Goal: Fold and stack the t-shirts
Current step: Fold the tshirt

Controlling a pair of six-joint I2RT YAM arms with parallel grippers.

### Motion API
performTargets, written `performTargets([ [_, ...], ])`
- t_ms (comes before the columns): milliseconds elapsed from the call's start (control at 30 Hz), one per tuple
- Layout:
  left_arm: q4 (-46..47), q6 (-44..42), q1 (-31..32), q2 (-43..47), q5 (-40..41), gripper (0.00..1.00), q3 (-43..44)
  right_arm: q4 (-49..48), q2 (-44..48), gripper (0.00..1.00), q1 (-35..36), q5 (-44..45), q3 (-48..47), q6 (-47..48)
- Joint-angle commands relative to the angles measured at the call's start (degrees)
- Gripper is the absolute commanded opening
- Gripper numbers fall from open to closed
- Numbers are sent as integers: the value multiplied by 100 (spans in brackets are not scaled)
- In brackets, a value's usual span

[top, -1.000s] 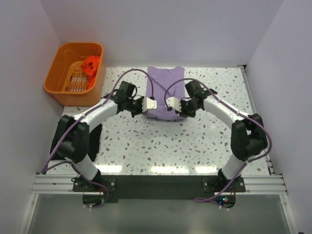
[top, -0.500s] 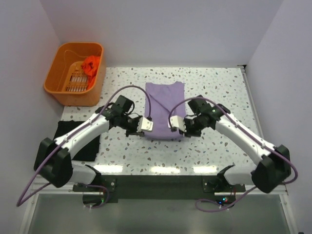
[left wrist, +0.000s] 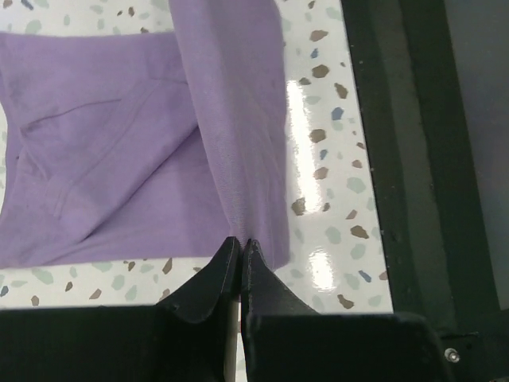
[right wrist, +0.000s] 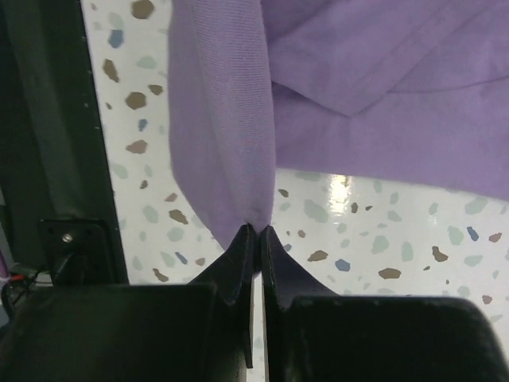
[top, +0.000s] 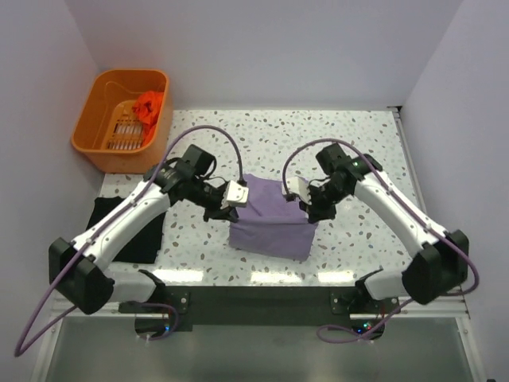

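Note:
The lilac-purple t-shirt (top: pixel 270 219) is partly lifted and stretched between my grippers at the table's middle, near the front edge. My left gripper (top: pixel 227 212) is shut on its left edge and my right gripper (top: pixel 311 210) on its right edge. In the left wrist view the shut tips (left wrist: pixel 241 242) pinch a raised fold of the purple cloth (left wrist: pixel 119 183). In the right wrist view the tips (right wrist: pixel 256 230) pinch a similar fold of the cloth (right wrist: pixel 382 119). The black t-shirt (top: pixel 119 231) lies flat at the left, partly under my left arm. The orange-red t-shirt (top: pixel 149 105) sits crumpled in the basket.
The orange plastic basket (top: pixel 91 127) stands at the far left corner. White walls close the back and sides. The table's dark front rail (top: pixel 262 298) runs just below the purple shirt and also shows in the left wrist view (left wrist: pixel 413 159).
Both grippers have drawn the purple shirt from the far middle of the table toward the front edge, then lifted its sides, so it is now partly raised and stretched between the grippers.

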State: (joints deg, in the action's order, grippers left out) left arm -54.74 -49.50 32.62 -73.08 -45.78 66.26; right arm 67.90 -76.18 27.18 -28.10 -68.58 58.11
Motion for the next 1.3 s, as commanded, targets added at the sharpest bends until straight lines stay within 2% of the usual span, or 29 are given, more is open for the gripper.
performTargets([
  [0,341,-104,-352,-618,131,0,387,92,-800,0,-397,-99,-594,631],
  [267,447,-649,-1029,-2359,-19,0,1607,301,-2268,0,-749,-205,-1851,1009],
  [433,315,-912,-1197,-3324,-36,0,2303,356,-3129,0,-951,-205,-2730,1220],
  [567,578,-826,-1284,-3906,25,0,2856,382,-4173,0,-1039,-126,-3494,1265],
  [700,1122,-536,-1346,-4512,130,0,3051,233,-4887,0,-1162,-73,-4189,1256],
  [900,1439,-290,-1355,-5119,368,0,2928,66,-5739,0,-1162,59,-4699,1124],
  [1067,1580,-183,-1346,-5024,324,0,2236,-118,-5654,0,-1075,32,-4227,887],
  [1267,1625,-157,-1337,-3963,-27,0,1032,-374,-4635,0,-767,-275,-2314,606],
])
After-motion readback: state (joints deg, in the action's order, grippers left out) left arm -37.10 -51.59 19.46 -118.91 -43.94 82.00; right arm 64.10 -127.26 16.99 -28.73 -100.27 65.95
